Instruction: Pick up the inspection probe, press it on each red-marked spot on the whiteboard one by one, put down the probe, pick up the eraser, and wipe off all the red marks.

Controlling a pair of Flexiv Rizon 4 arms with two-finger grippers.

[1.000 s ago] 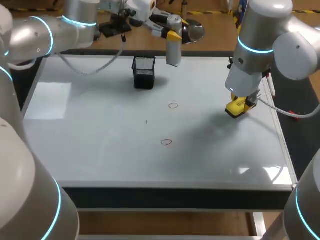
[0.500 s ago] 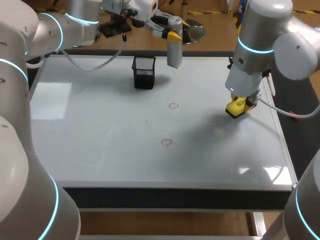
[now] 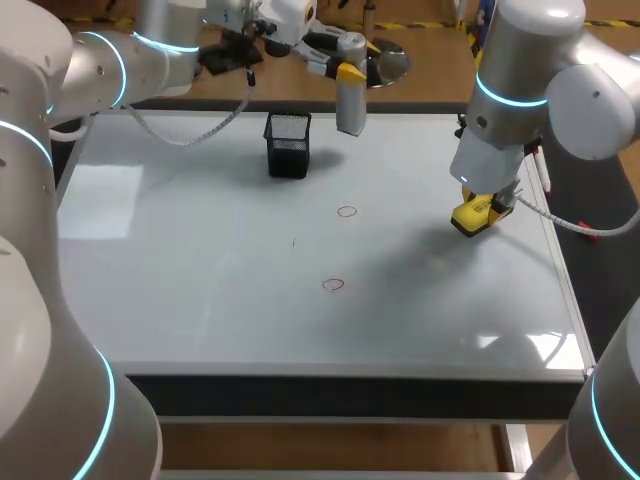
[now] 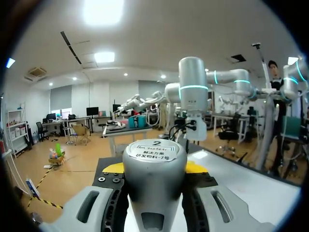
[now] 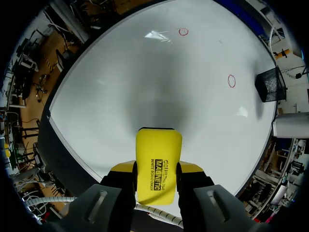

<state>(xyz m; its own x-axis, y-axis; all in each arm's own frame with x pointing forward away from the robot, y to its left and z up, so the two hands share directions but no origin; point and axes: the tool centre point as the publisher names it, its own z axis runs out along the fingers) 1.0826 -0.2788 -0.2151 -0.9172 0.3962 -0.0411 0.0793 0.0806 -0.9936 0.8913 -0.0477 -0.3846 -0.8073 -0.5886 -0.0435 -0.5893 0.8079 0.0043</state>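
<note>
I risk wiping the red marks (image 3: 347, 211) unprobed.
My right pincer (image 5: 155, 176) pinches the eraser (image 5: 158, 154); my left pincer (image 3: 342, 70) pinches the probe (image 3: 349, 105), well apart from them.

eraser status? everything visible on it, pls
The eraser is a bright yellow block with rounded corners, plastic-looking, with black print on its upper face. The right gripper is shut on it, one yellow-tipped finger on each long side, and the block sticks out ahead of the fingers. In the head view it sits low over the right part of the whiteboard; whether it touches the surface cannot be told. The nearer red mark lies well apart from it.
</note>
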